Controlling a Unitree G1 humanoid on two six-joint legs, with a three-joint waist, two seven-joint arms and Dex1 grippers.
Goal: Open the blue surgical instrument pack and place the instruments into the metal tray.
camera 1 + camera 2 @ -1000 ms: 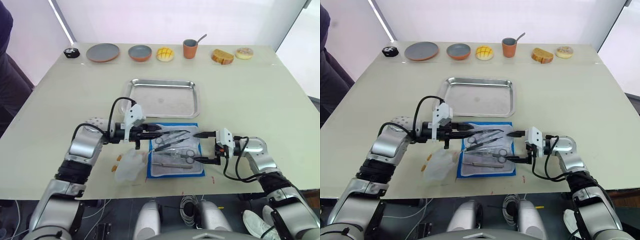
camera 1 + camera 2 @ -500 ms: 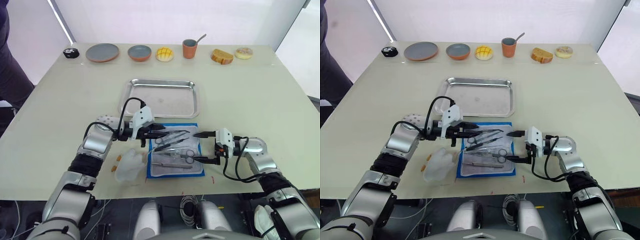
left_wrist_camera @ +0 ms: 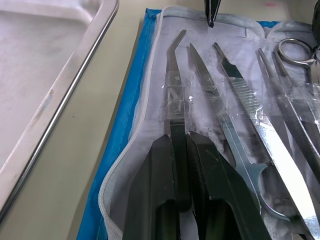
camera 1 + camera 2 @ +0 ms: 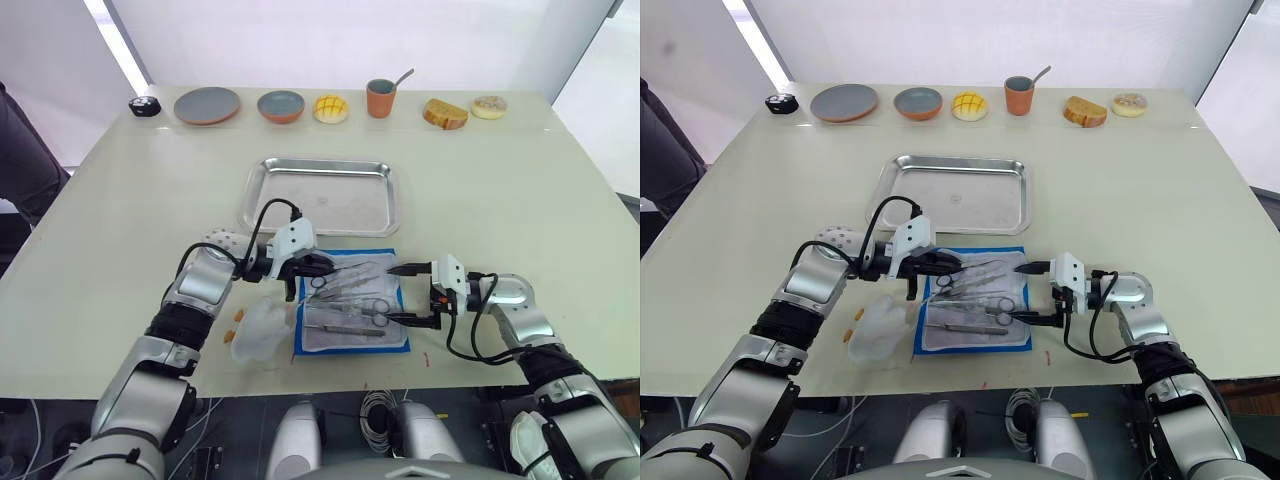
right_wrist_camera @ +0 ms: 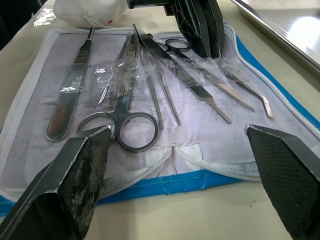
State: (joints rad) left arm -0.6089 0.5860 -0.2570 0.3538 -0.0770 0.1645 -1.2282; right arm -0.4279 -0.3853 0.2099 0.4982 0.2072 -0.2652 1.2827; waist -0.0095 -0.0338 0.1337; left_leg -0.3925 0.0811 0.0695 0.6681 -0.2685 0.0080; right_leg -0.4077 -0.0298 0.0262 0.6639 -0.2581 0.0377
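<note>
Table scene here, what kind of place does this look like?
Probably a robot test or training lab, not a clinic. One pale table holds an opened blue surgical instrument pack and a metal tray, alongside plates, a cup and pastries lined up at its far edge.

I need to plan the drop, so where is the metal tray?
The metal tray lies mid-table in the eye views, just beyond the opened blue surgical instrument pack.

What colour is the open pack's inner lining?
Pale grey-white lining, inside the blue fabric pack's border; right wrist view.
</note>
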